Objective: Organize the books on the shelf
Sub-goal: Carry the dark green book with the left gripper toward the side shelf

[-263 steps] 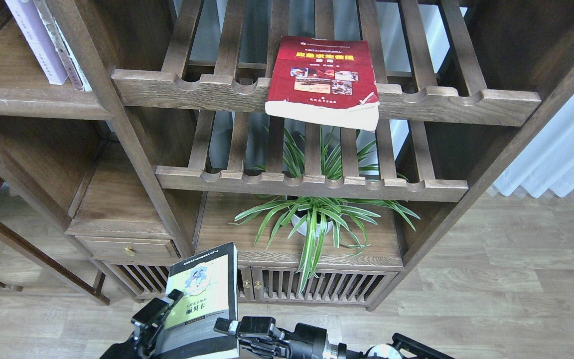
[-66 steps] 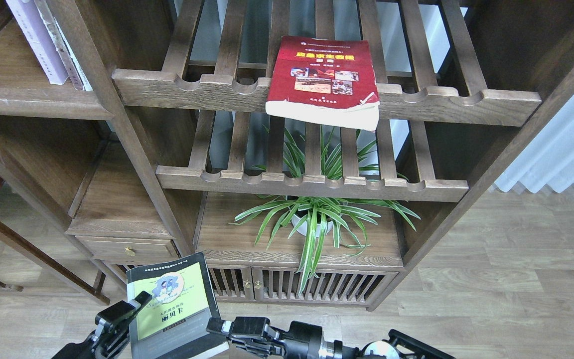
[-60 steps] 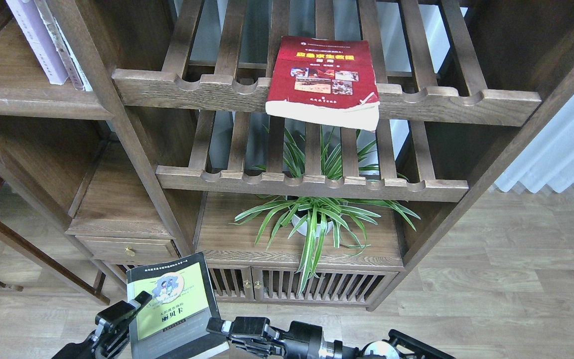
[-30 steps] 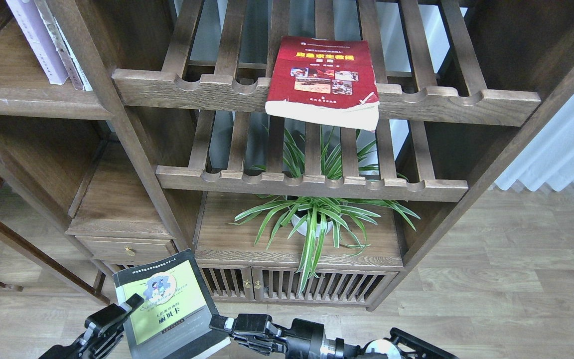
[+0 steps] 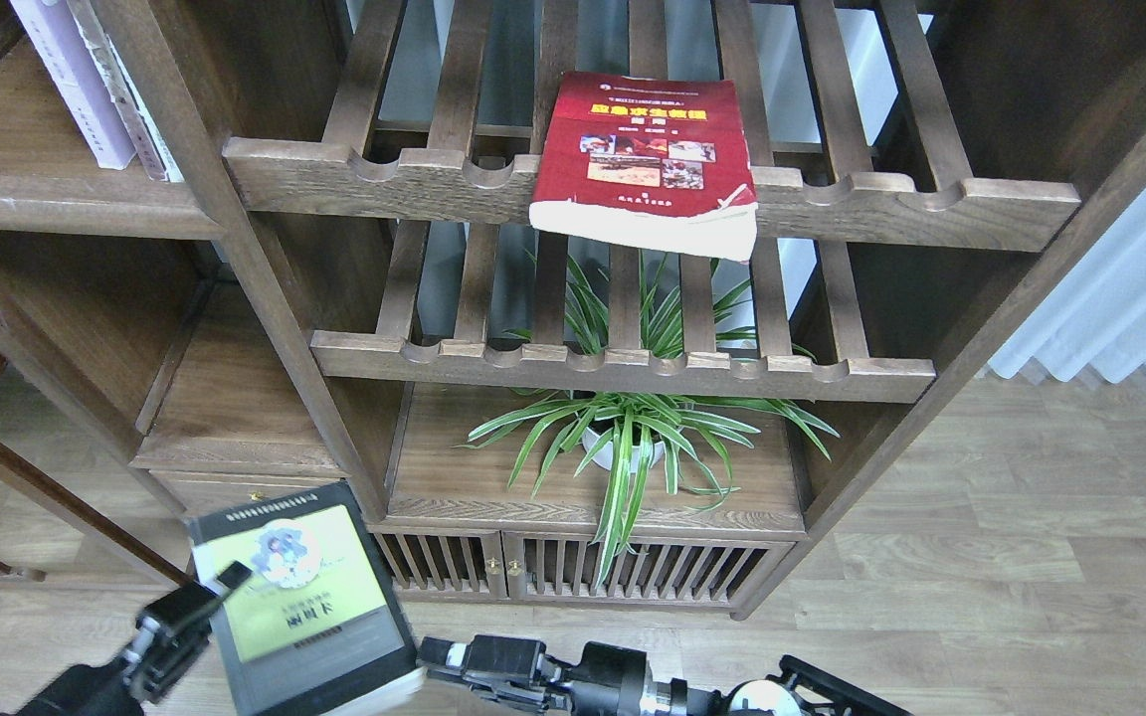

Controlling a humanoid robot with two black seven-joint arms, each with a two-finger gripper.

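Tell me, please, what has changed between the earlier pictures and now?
The left gripper has carried the black-edged book leftward, away from the right gripper, which earlier sat against it. The red book, plant and shelved books stayed put.

Left gripper [image 5: 197, 605], lower left of frame, grips a book's edge; right gripper [image 5: 454, 661], bottom centre, jaws indistinct.

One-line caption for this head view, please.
Left gripper holds the yellow-green book low; red book overhangs the slatted rack.

Bright even daylight, sharp shelving, motion-blurred lower-left corner
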